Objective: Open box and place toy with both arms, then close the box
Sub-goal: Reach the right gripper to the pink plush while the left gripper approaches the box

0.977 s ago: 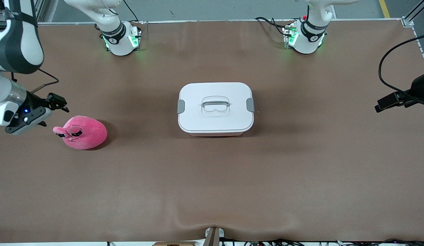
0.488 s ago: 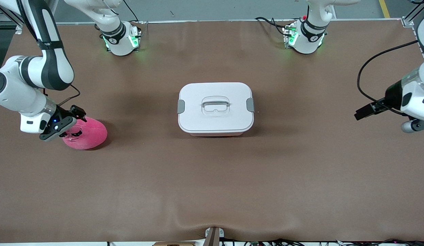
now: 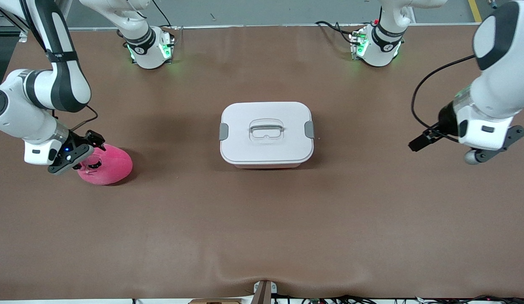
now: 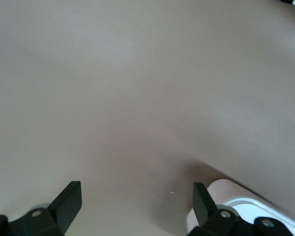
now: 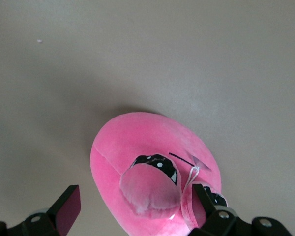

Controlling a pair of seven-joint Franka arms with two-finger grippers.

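Observation:
The box [image 3: 266, 143] stands mid-table, its white lid [image 3: 266, 114] on, with grey clips [image 3: 223, 131] at both ends. The pink plush toy [image 3: 112, 166] lies on the table toward the right arm's end. My right gripper [image 3: 90, 151] is well above the toy's eyed end and open. In the right wrist view its fingers [image 5: 69, 206] straddle one bulging eye of the toy [image 5: 152, 147] from above. My left gripper [image 3: 418, 143] hangs open over bare table toward the left arm's end, well away from the box. The left wrist view shows the left gripper [image 4: 136, 201] empty and a corner of the box [image 4: 223, 189].
Brown table cover [image 3: 262, 232] spreads all round the box. Both arm bases [image 3: 150, 48] stand at the edge farthest from the front camera. Cables run along the nearest edge [image 3: 371, 299].
The right gripper came down over the toy's eyed end and has held still since. The left arm swung in from the table's end toward the box. Both grippers stayed open.

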